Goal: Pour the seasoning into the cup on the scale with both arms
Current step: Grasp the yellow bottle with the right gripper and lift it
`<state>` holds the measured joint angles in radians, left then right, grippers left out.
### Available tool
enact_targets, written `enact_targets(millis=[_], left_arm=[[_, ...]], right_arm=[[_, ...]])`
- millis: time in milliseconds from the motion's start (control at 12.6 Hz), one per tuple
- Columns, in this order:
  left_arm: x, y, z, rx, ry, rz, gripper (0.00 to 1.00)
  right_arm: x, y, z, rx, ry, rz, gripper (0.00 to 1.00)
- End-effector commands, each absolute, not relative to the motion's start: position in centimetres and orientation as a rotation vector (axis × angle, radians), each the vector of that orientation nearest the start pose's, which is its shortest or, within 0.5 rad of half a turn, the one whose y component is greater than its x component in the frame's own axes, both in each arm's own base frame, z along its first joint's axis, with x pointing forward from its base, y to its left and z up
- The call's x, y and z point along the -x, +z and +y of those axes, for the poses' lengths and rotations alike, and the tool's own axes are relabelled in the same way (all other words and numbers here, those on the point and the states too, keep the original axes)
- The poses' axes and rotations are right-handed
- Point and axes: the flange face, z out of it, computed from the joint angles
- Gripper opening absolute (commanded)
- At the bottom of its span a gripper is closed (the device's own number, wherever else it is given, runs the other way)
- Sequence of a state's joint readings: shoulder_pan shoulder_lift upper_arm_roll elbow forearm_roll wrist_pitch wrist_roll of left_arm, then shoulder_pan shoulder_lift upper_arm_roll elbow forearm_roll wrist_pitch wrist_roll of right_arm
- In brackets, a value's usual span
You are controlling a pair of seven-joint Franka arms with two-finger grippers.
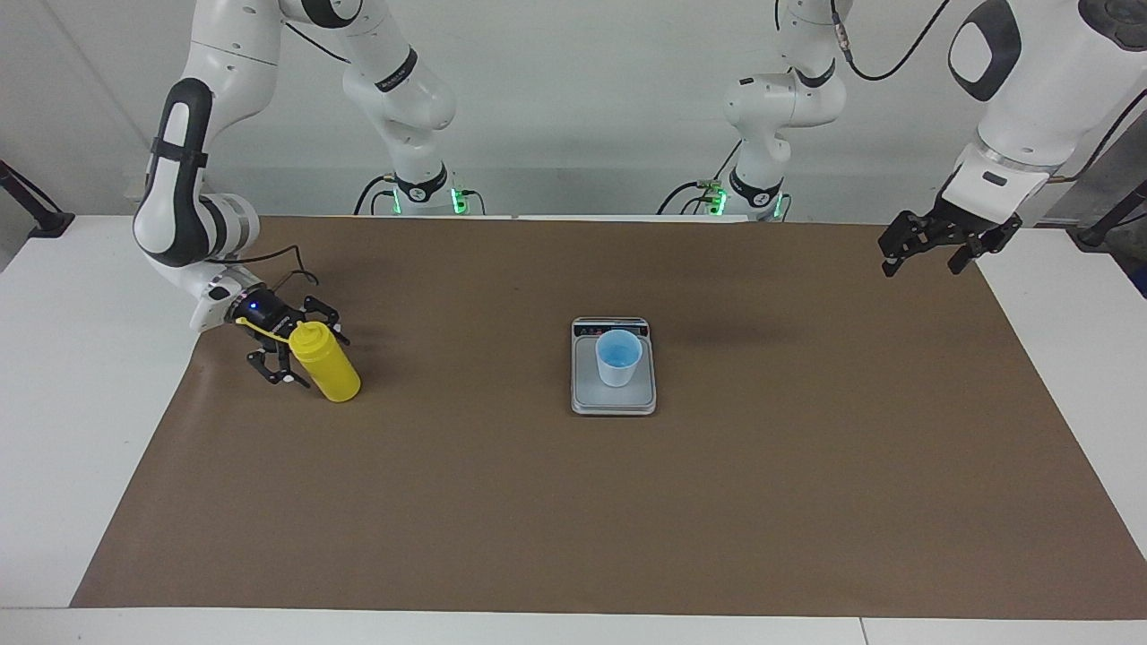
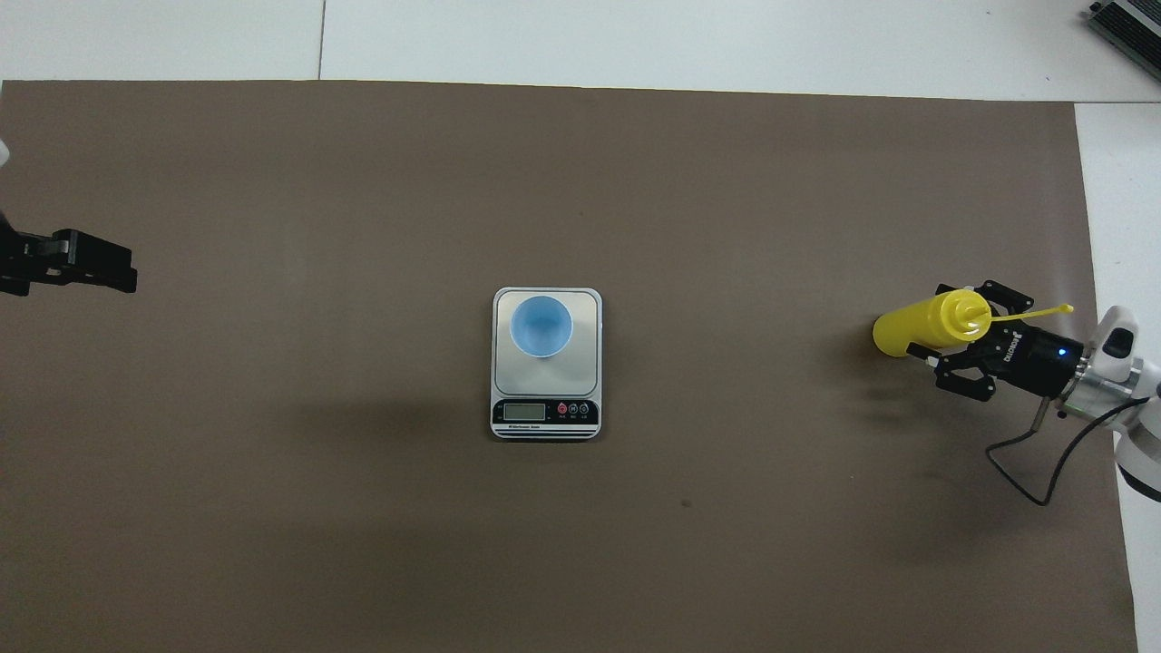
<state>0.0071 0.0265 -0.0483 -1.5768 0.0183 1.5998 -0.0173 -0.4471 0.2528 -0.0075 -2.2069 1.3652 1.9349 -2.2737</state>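
Note:
The seasoning, a yellow squeeze bottle, stands upright on the brown mat at the right arm's end of the table. My right gripper is low and open. One finger lies on each side of the bottle's upper part, and I cannot tell whether they touch it. The bottle's cap strap sticks out over the gripper. A light blue cup stands on the silver scale at the mat's middle. My left gripper hangs open and empty, raised over the mat's edge at the left arm's end.
The brown mat covers most of the white table. A black cable loops from the right wrist onto the mat.

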Motion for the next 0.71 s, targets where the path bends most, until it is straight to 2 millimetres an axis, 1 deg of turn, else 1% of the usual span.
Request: enact_targets(millis=[0,79,159,396,476,634], left_arm=[[-55.8,61.3,-1.8,3.114,0.011,0.02,1.0],[-55.8,61.3,-1.8,3.114,0.013,0.02,1.0],[-55.8,61.2,-1.8,3.114,0.015,0.02,1.0],[-55.8,61.2,-1.8,3.114,0.015,0.02,1.0],[-55.8,61.2,-1.8,3.114,0.015,0.02,1.0],[-55.7,61.3,-1.8,3.114,0.013,0.02,1.0]], right_arm=[[-50.9,27.1,-17.0,1.995,-1.254,-0.97,1.0],[-50.9,27.0,-17.0,1.996,-1.254,-0.97,1.0],[-50.9,27.1,-17.0,1.995,-1.254,-0.97,0.89],[-51.0,27.1,-16.8,1.994,-1.249,-0.966,0.3],[-51.3,27.2,-16.1,1.984,-1.241,-0.978,0.16],[-52.1,27.8,-15.4,1.979,-1.229,-0.968,0.07]])
